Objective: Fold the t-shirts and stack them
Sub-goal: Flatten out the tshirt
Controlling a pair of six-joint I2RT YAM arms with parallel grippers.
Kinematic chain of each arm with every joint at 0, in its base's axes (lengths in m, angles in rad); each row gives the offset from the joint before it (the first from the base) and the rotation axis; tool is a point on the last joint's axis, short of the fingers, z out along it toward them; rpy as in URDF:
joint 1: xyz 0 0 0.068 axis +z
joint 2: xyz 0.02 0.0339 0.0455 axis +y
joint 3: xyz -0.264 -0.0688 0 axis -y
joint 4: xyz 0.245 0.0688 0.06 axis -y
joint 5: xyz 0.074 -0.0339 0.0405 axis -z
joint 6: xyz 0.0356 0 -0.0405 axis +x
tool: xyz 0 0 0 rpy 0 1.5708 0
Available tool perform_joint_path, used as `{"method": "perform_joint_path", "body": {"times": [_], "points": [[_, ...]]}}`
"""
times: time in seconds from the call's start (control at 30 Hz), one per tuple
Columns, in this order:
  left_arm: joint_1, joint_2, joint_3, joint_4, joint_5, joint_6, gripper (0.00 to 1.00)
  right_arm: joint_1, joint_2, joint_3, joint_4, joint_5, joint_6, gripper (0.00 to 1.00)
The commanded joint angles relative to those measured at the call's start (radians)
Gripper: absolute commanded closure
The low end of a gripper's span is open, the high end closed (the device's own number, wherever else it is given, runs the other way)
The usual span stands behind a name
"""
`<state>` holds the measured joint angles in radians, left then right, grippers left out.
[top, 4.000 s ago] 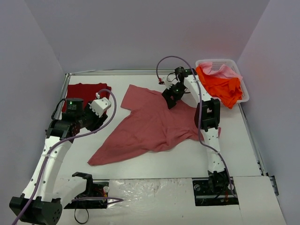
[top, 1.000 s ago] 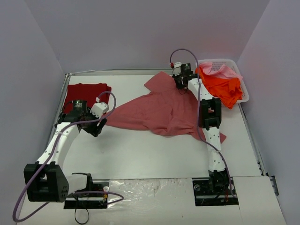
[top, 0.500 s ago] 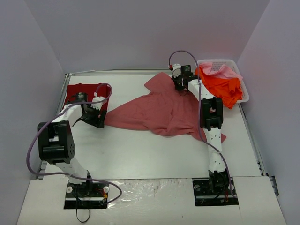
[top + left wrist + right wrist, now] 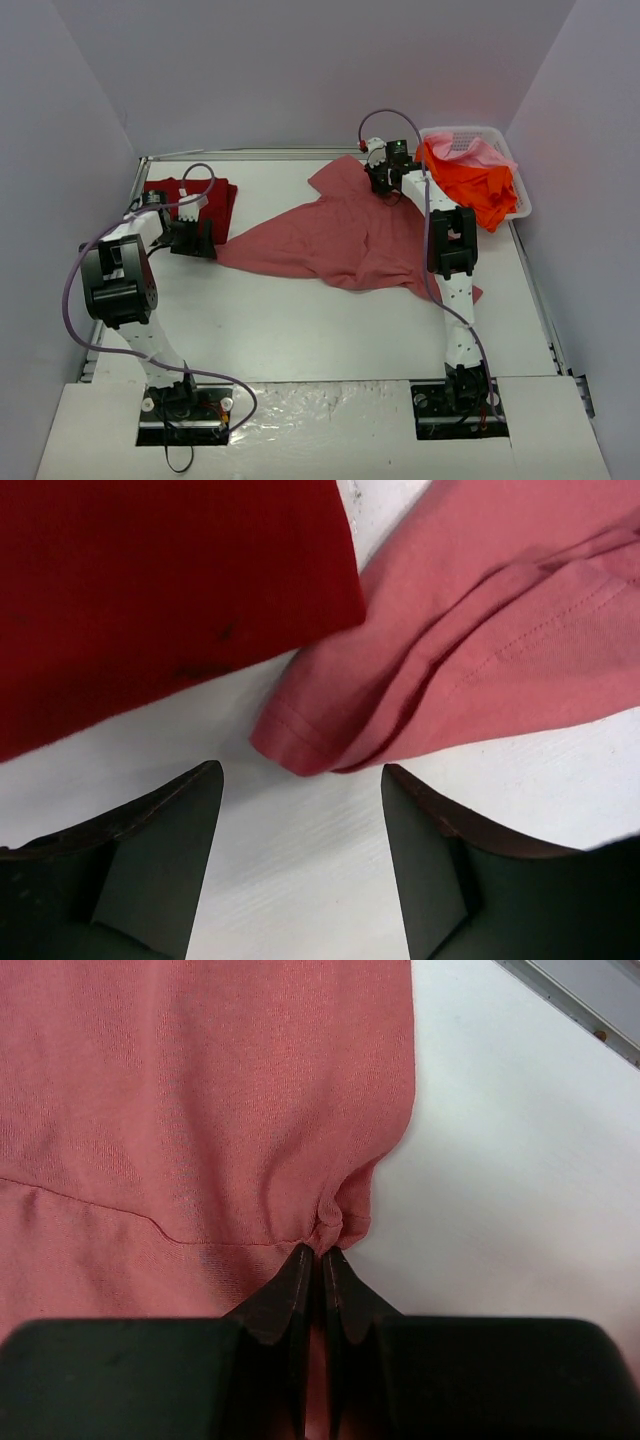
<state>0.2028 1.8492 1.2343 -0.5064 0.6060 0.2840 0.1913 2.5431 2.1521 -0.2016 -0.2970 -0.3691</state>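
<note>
R gripper [image 4: 320, 1253] pinches rose shirt [image 4: 340, 235]; L gripper [image 4: 300, 780] apart, prob. not touching it.

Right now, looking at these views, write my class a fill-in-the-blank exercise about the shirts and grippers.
The right gripper is ___ on the rose t-shirt.
The left gripper has ___ jaws.
The white basket holds the orange t-shirt and a ___ one.
Missing words: shut; open; pink.

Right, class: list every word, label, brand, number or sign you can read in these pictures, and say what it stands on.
No readable text anywhere.
The rose-red t-shirt, crimson t-shirt, orange t-shirt and white basket are plain: no label, brand, number or sign shows.
</note>
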Motion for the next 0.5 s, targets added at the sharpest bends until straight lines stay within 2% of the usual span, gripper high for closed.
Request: {"method": "perform_joint_path", "body": {"times": [0.0, 0.23, 0.37, 0.4, 0.47], "points": [[0.014, 0.031, 0.056, 0.005, 0.075, -0.014, 0.37, 0.022, 0.017, -0.054, -0.160, -0.025, -0.007, 1.00], [0.015, 0.084, 0.086, -0.006, 0.109, -0.005, 0.37, 0.027, 0.031, -0.054, -0.162, -0.018, -0.017, 1.00], [0.017, 0.097, 0.100, -0.017, 0.144, -0.002, 0.48, 0.028, 0.042, -0.052, -0.163, -0.016, -0.021, 1.00], [0.017, 0.102, 0.103, -0.024, 0.152, 0.003, 0.56, 0.028, 0.045, -0.051, -0.163, -0.011, -0.022, 1.00], [0.017, 0.107, 0.105, -0.040, 0.167, 0.015, 0.60, 0.030, 0.046, -0.052, -0.165, -0.005, -0.024, 1.00]]}}
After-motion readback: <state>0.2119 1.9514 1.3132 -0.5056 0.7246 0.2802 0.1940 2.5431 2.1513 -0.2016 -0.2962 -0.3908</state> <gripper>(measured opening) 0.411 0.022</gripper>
